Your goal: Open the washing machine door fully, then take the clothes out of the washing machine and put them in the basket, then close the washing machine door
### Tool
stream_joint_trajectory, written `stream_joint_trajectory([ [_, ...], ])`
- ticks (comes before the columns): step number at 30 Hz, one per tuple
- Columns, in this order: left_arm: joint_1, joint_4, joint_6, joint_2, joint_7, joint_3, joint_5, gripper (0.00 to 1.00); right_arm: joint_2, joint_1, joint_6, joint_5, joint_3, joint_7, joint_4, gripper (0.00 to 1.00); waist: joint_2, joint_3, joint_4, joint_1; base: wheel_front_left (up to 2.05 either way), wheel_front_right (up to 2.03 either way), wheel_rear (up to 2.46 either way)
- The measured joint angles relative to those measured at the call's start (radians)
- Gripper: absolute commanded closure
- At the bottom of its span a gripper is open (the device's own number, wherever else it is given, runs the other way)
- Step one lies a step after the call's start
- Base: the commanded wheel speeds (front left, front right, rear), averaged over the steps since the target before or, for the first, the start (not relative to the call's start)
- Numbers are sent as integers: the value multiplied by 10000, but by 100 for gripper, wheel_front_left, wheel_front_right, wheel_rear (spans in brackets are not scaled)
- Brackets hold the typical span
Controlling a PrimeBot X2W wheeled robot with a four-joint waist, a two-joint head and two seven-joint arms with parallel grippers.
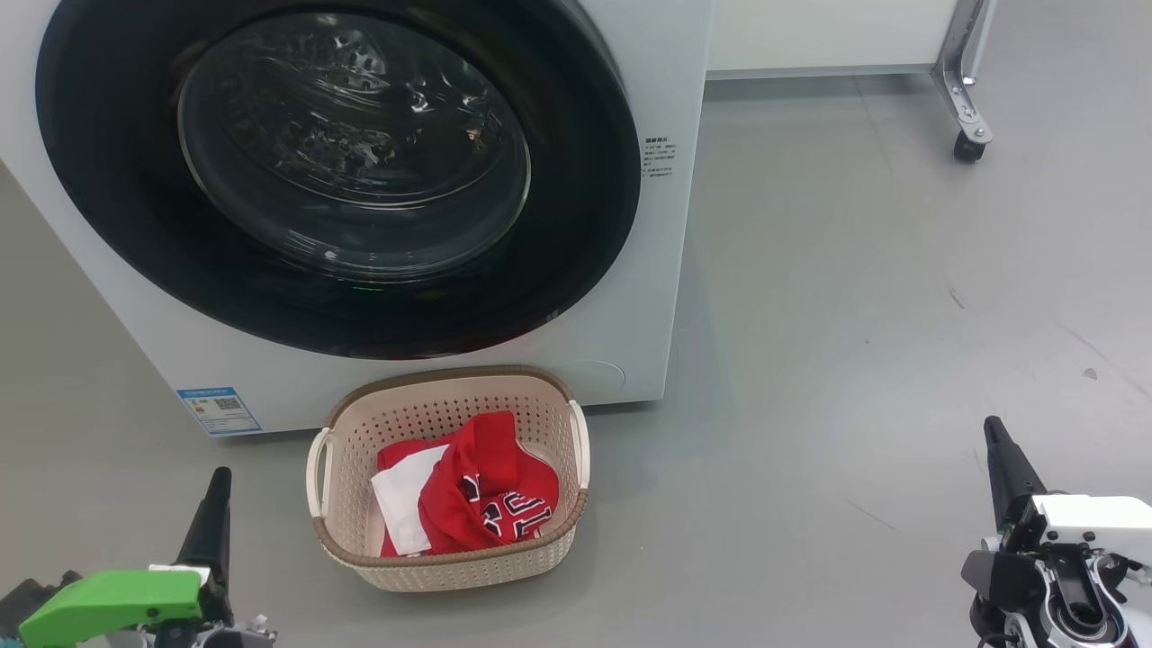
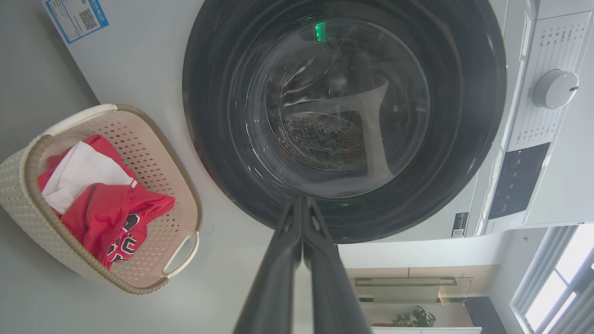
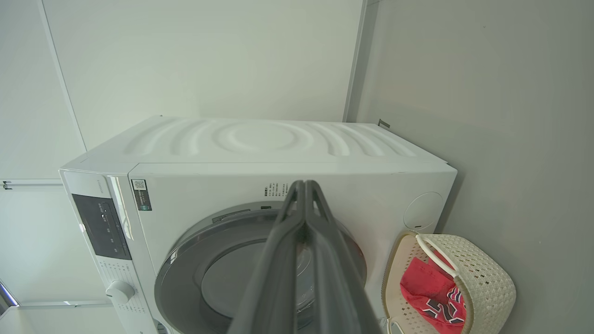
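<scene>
Lying in the cream perforated plastic basket [image 1: 450, 569], red jerseys [image 1: 490, 495] face the shut black-rimmed round door [image 1: 117, 189]; left gripper [image 1: 220, 481] and right gripper [image 1: 995, 434] are pinched closed, empty.

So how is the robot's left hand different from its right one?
The left gripper has a green cover behind its fingers, while the right gripper has a white one. The left gripper sits close beside the basket, and the right gripper is farther off, over the grey floor. Both have long dark fingers pressed shut and hold nothing.
</scene>
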Motion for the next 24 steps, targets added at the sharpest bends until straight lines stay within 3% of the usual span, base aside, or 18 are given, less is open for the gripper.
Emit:
stream_joint_trajectory([
  [24,-45,165,-21,0,15,17,0,100,4,-103,6,0,-23,15,84,100,0,-7,2,0,0,0,0],
])
